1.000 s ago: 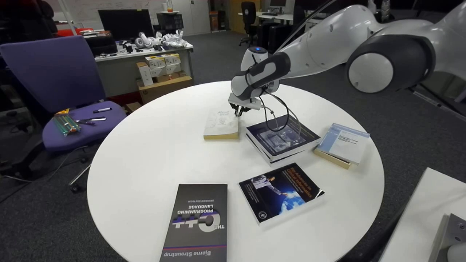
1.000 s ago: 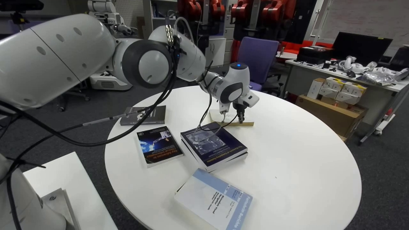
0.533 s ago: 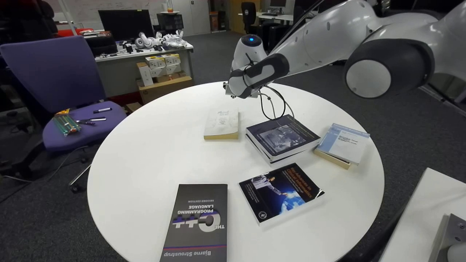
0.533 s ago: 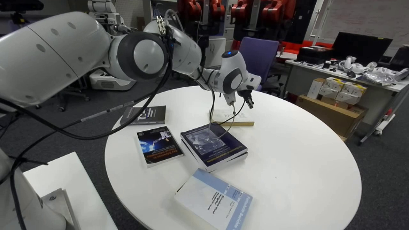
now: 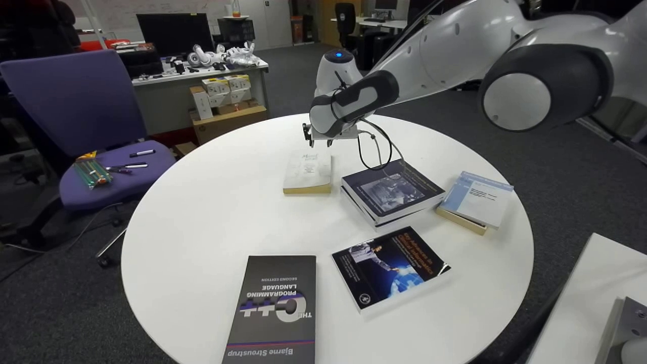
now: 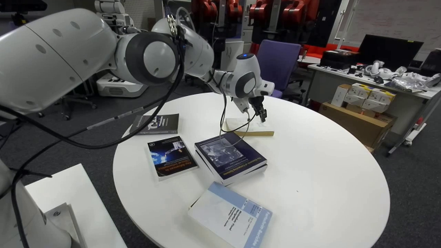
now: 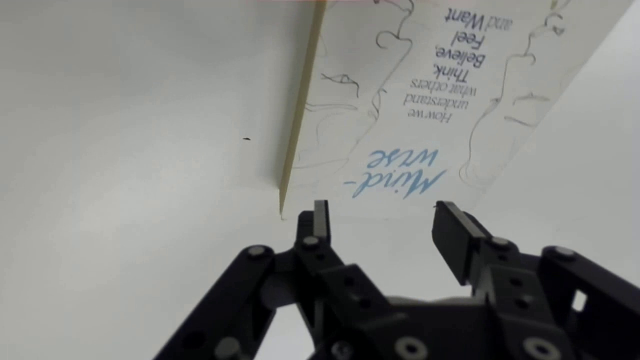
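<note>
White book ahead of the black gripper
Its cover carries blue script, dark lettering and a thin grey line drawing; tan edge; plain white table below the jaws.

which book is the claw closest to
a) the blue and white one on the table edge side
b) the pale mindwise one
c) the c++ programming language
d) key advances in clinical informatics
b: in the wrist view the open claw hangs by the title end of the Mindwise book, and both exterior views show it nearest to that book.
</note>
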Robot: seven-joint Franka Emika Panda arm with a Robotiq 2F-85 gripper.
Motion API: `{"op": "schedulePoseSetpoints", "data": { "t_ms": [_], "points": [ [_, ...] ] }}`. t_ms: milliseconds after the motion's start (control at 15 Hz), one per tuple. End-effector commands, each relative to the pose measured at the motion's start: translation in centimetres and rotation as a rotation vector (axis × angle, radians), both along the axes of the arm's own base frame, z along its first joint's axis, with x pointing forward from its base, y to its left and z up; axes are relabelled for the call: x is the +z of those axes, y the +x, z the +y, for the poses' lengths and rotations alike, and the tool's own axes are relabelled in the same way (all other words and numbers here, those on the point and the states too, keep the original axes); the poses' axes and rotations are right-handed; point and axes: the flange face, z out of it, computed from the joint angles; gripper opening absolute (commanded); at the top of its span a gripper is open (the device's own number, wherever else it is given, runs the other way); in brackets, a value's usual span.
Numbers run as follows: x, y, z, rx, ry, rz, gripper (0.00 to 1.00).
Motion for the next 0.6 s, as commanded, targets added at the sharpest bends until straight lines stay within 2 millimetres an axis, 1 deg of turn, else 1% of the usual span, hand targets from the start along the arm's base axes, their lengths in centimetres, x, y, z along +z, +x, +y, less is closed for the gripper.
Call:
{"op": "schedulePoseSetpoints", "data": {
  "t_ms": [0, 67, 133, 267, 400, 533],
  "points": [
    [2.8, -1.2, 0.2, 0.124, -0.122, 0.088, 0.92],
    [3.6, -1.3, 0.3, 0.156, -0.157, 0.105, 0.98],
    [4.5, -1.3, 0.5, 0.183, -0.192, 0.124, 1.0],
    [5.8, -1.4, 1.0, 0.229, -0.259, 0.176, 1.0],
    [6.4, -1.8, 2.2, 0.288, -0.321, 0.228, 1.0],
    [6.4, -2.3, 3.9, 0.365, -0.365, 0.277, 1.0]
  ]
}}
